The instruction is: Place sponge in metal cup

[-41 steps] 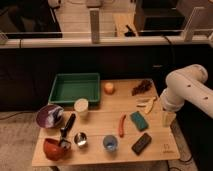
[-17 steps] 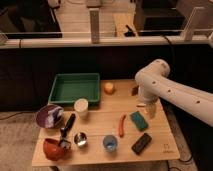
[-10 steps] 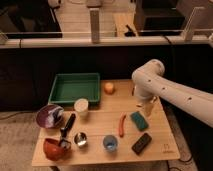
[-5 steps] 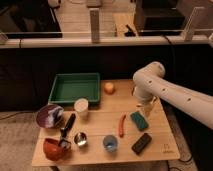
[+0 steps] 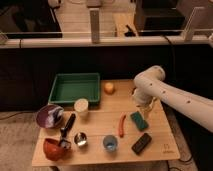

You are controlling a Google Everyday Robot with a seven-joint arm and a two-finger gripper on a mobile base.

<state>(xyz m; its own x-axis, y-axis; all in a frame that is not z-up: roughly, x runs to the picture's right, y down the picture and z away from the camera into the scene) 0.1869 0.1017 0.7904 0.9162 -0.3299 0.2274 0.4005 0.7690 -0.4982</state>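
Hanging with the gripper (image 5: 145, 106) just at 12 o'clock of the sponge (image 5: 139, 120), fingers spread and pinching nothing. Has swung in from the 3 o'clock edge of the surface (image 5: 160, 131) over the last few seconds and has slowed almost to a halt in the last one; reads as the approach done and the grasp not yet begun. Leaves the sponge where it was, flat on the surface toward its 4 o'clock part, seemingly untouched. Puts the metal cup (image 5: 80, 139) well apart from it, toward 8 o'clock, upright near the front edge. Must pass, on that line, a thin red thing (image 5: 121, 125) just beside the sponge at 9 o'clock and a blue cup (image 5: 110, 143) further along, so probably calls for a lifted carry rather than a low sweep. Has a black block (image 5: 141, 143) near at 6 o'clock of the sponge, narrowing the room there. Meets a crowd at the metal cup as well: a black tool (image 5: 67, 127) at its 11 o'clock, a red bowl (image 5: 54, 148) at its 9 o'clock. Finds open room mainly at 3 o'clock of the sponge, out to the surface's edge.
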